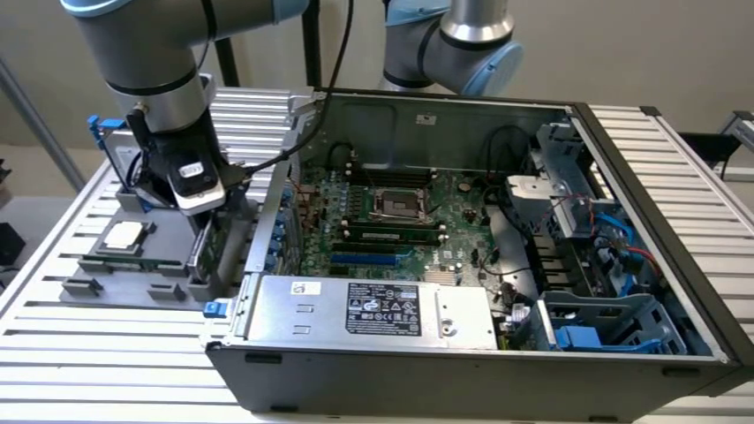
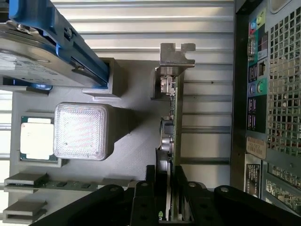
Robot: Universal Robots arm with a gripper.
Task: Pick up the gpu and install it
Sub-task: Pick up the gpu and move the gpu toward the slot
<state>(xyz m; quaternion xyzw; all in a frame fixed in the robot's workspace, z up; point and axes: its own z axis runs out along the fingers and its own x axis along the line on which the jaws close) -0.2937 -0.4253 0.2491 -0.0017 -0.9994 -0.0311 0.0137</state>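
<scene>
The gpu [image 2: 170,117] stands on edge in a grey holder tray [image 2: 131,155], seen edge-on, with its silver end bracket [image 2: 176,54] at the far end. In the wrist view my gripper [image 2: 167,197] is over its near end, one black finger pressed on each side of the card, shut on it. The exterior view places my gripper [image 1: 218,221] low over the gpu [image 1: 215,254], just off the open computer case [image 1: 471,353] on the exterior view's left. Inside the case the motherboard [image 1: 389,221] lies exposed.
On the holder tray [image 1: 130,287] lie a square silver CPU [image 1: 124,235] and a memory stick [image 2: 56,183]. A hard drive in a blue frame [image 2: 47,47] stands behind them. The case's rear panel [image 2: 268,117] rises close beside the gpu. A second arm [image 1: 454,40] hangs behind the case.
</scene>
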